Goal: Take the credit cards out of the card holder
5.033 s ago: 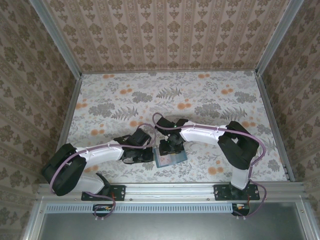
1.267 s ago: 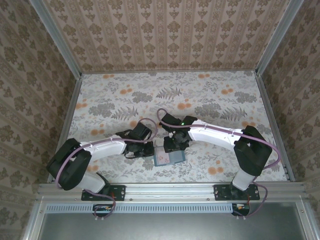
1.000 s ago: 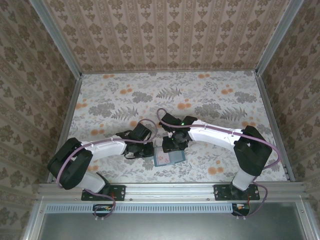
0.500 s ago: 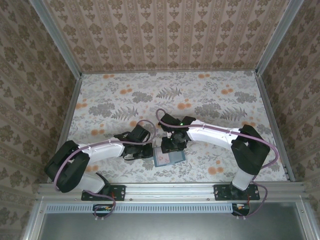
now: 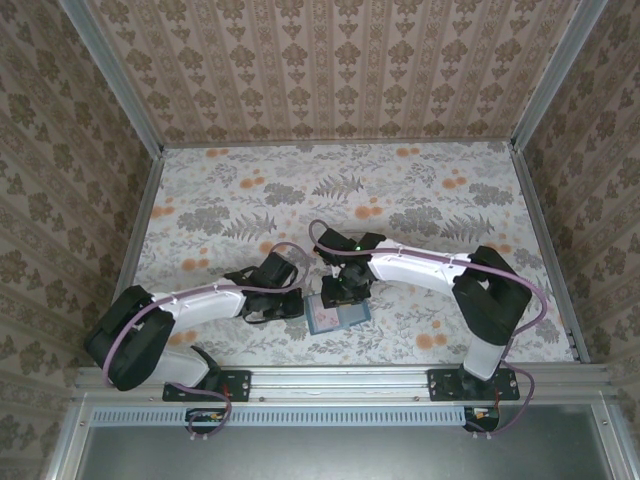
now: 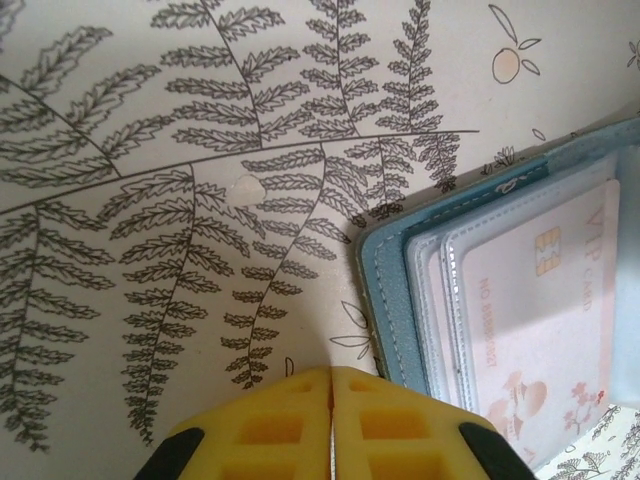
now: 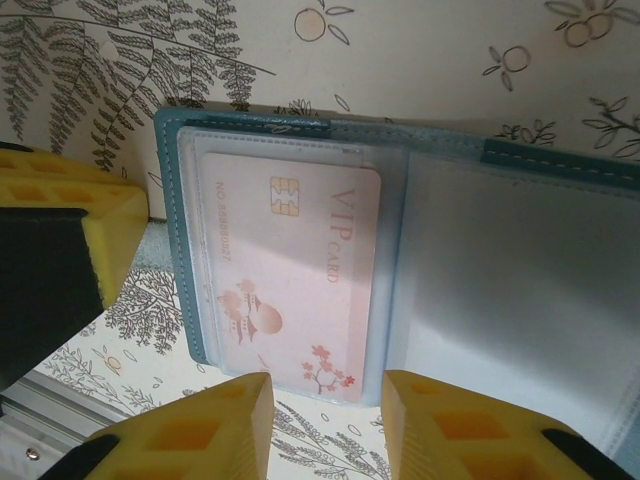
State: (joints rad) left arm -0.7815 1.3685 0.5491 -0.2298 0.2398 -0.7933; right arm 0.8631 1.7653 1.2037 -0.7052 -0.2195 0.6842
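Observation:
The teal card holder (image 5: 339,317) lies open and flat on the floral table near the front edge. A pale pink credit card (image 7: 290,270) marked "VIP CARD" sits inside its clear left pocket (image 6: 545,330). The right panel (image 7: 520,290) shows a plain grey-blue face. My right gripper (image 7: 328,385) hovers open over the holder's far edge (image 5: 341,290), its yellow fingertips on either side of the card's end and nothing between them. My left gripper (image 6: 331,372) is shut and empty, its tips on the table beside the holder's teal left edge (image 6: 385,300), (image 5: 298,306).
Patterned walls (image 5: 90,150) enclose the table on three sides. An aluminium rail (image 5: 340,378) runs along the near edge just below the holder. The far half of the floral table (image 5: 340,190) holds open room.
The left arm has stayed low and its shut gripper has slid closer to the holder's left edge. The right gripper has risen slightly and its fingers have narrowed a little.

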